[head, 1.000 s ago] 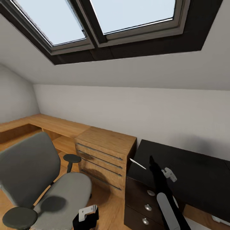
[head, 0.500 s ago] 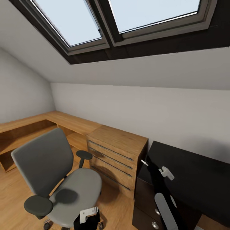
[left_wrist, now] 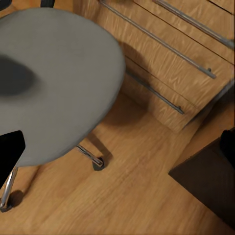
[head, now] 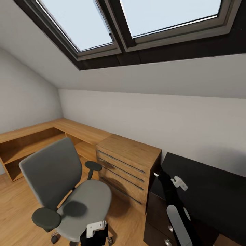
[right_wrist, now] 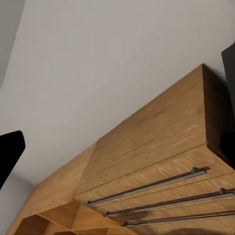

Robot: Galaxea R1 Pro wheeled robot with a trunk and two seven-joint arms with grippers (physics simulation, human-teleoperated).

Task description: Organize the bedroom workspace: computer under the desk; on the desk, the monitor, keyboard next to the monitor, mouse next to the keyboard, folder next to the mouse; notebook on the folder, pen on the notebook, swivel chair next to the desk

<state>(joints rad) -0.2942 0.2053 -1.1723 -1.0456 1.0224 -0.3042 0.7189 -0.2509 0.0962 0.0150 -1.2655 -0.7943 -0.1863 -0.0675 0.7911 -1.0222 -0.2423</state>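
Right arm (head: 177, 208): black links, one long pale grey rounded cover panel, white bracket near the wrist. Left arm (head: 95, 234): black housing topped by a white bracket.

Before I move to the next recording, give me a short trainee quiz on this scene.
1. True or false: nothing lies on the seat of the swivel chair.
2. What stands between the swivel chair and the desk? A) an oak dresser B) a computer tower C) a bed
3. How many panes does the skylight overhead show?

Key: 1 true; 2 A; 3 two.
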